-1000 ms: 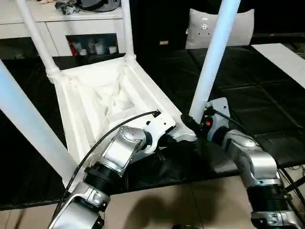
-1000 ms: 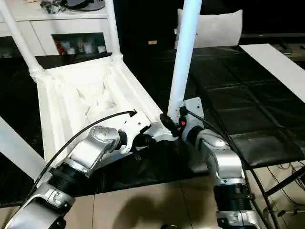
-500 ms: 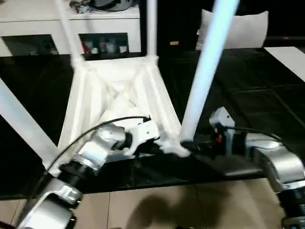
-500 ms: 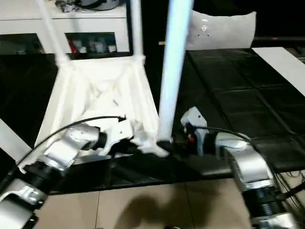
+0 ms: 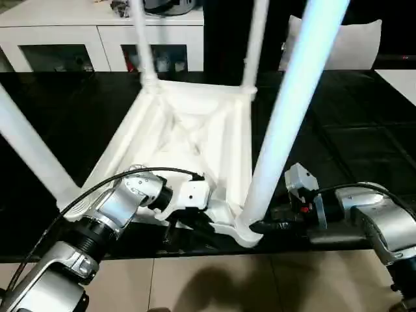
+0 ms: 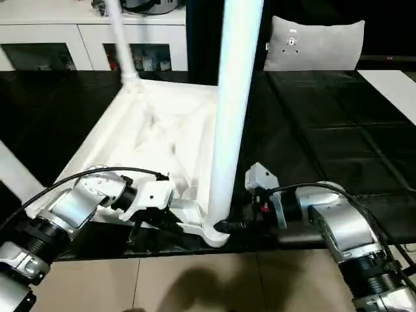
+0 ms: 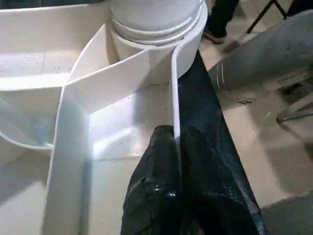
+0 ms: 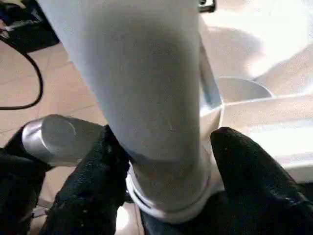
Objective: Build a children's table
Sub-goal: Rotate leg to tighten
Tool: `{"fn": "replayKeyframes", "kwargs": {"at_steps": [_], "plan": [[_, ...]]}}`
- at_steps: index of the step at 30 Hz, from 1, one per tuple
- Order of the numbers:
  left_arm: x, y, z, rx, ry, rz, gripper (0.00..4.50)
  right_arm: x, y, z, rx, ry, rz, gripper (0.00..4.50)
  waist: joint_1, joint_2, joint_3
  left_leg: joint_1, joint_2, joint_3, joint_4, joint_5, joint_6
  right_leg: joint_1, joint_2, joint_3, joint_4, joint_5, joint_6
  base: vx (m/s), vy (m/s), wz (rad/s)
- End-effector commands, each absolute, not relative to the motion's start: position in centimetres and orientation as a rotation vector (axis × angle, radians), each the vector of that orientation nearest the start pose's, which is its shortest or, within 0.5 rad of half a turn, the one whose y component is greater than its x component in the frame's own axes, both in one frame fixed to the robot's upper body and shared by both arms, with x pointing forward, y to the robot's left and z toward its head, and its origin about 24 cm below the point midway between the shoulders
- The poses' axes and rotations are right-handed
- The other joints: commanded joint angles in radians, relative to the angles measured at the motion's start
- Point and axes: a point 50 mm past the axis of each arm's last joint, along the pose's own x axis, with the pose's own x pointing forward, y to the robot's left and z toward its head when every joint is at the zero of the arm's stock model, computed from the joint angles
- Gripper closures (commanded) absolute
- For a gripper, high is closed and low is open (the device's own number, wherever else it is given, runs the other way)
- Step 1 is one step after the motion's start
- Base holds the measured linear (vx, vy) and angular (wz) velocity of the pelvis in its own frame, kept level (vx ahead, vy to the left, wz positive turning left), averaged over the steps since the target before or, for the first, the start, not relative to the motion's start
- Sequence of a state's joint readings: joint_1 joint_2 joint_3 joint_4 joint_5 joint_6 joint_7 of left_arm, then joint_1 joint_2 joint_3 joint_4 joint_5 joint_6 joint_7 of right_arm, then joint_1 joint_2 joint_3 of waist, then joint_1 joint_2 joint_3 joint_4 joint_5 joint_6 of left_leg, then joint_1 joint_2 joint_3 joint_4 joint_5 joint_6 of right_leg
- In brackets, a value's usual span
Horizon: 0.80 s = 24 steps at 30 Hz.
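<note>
White plastic takes up the middle of the left eye view: we see the children's table upside down on the black surface, ribbed underside up, with legs rising from its corner sockets. The near-right leg climbs from lower centre toward the top edge, and a white cabinet runs along the upper left. Our left gripper sits at lower centre on the tabletop's near rim, and our right gripper reaches in from the lower right to the foot of that leg. From the right eye view we get the same layout, with a grey cushion at the upper right behind the surface. In the left wrist view we find the left fingers pressed together on the thin upright rim of the tabletop, one each side of it, just below a round corner socket. In the right wrist view the right fingers stand apart on either side of the leg's base where it enters the socket; we cannot tell whether they press on it or merely bracket it.
</note>
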<state>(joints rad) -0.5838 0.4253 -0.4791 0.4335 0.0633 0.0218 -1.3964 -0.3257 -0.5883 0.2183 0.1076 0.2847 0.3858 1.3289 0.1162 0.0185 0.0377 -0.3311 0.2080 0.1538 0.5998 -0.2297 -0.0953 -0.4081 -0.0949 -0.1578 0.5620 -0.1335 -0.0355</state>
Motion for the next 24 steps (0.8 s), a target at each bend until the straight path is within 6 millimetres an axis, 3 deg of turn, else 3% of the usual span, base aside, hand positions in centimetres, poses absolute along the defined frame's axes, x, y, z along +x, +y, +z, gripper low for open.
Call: {"fn": "replayKeyframes", "kwargs": {"at_steps": [1,7,8,10,13,15,18,22,24], "plan": [[28.8,10.0,6.1,0.687,0.440,-1.774,4.50,26.5,-16.9,7.4,-0.139,0.446,1.432,1.93,-0.005,-0.016,-0.066,-0.014,0.026,0.009,-0.068,-0.067,0.086,0.070,-0.062,0.063,-0.054,-0.342,-0.114,0.000,0.000,0.00],[28.9,10.0,6.0,0.678,0.433,-1.759,4.50,26.1,-16.7,7.5,-0.093,0.446,1.463,2.43,-0.005,-0.018,-0.067,-0.015,0.024,0.009,-0.067,-0.058,0.086,0.070,-0.061,0.062,-0.055,-0.349,-0.105,0.000,0.000,0.00],[29.0,10.0,6.0,0.656,0.436,-1.740,4.50,25.9,-16.6,7.5,-0.067,0.437,1.467,2.46,-0.005,-0.011,-0.067,-0.013,0.025,0.009,-0.067,-0.058,0.085,0.069,-0.061,0.062,-0.055,-0.349,-0.106,0.000,0.000,0.00],[29.2,9.8,5.8,0.580,0.462,-1.660,4.50,25.5,-16.1,7.7,0.013,0.408,1.441,2.50,-0.003,-0.014,-0.067,-0.015,0.028,0.008,-0.067,-0.050,0.081,0.071,-0.061,0.064,-0.051,-0.329,-0.111,0.000,0.000,0.00],[29.7,9.1,5.8,0.488,0.457,-1.534,4.50,26.0,-15.4,7.1,0.011,0.410,1.317,2.52,-0.008,-0.016,-0.063,-0.015,0.024,0.010,-0.069,-0.070,0.071,0.070,-0.060,0.061,-0.060,-0.369,-0.098,0.000,0.000,0.00],[29.9,8.3,5.9,0.399,0.453,-1.438,4.50,26.9,-14.8,6.5,-0.001,0.411,1.169,2.52,-0.017,-0.015,-0.057,-0.010,0.014,0.011,-0.068,-0.105,0.044,0.065,-0.058,0.054,-0.077,-0.469,-0.063,0.000,0.000,0.00],[29.9,7.6,5.8,0.340,0.466,-1.374,4.50,27.8,-14.3,6.1,0.017,0.420,1.032,2.53,-0.047,-0.021,-0.057,-0.021,0.001,0.007,-0.065,-0.131,0.038,0.073,-0.054,0.037,-0.094,-0.552,0.002,0.000,0.000,0.00],[30.9,6.3,5.9,0.269,0.466,-1.177,4.50,29.7,-13.5,5.3,0.063,0.449,0.724,2.56,-0.089,-0.022,-0.055,-0.022,-0.007,0.009,-0.055,-0.145,0.050,0.062,-0.046,0.028,-0.106,-0.576,0.017,0.000,0.000,0.00],[31.4,5.6,6.0,0.243,0.462,-1.098,4.50,30.1,-13.0,5.1,0.051,0.448,0.653,2.56,-0.096,-0.017,-0.058,-0.018,-0.008,0.006,-0.053,-0.148,0.049,0.060,-0.047,0.018,-0.112,-0.588,0.023,0.000,0.000,0.00]]}}
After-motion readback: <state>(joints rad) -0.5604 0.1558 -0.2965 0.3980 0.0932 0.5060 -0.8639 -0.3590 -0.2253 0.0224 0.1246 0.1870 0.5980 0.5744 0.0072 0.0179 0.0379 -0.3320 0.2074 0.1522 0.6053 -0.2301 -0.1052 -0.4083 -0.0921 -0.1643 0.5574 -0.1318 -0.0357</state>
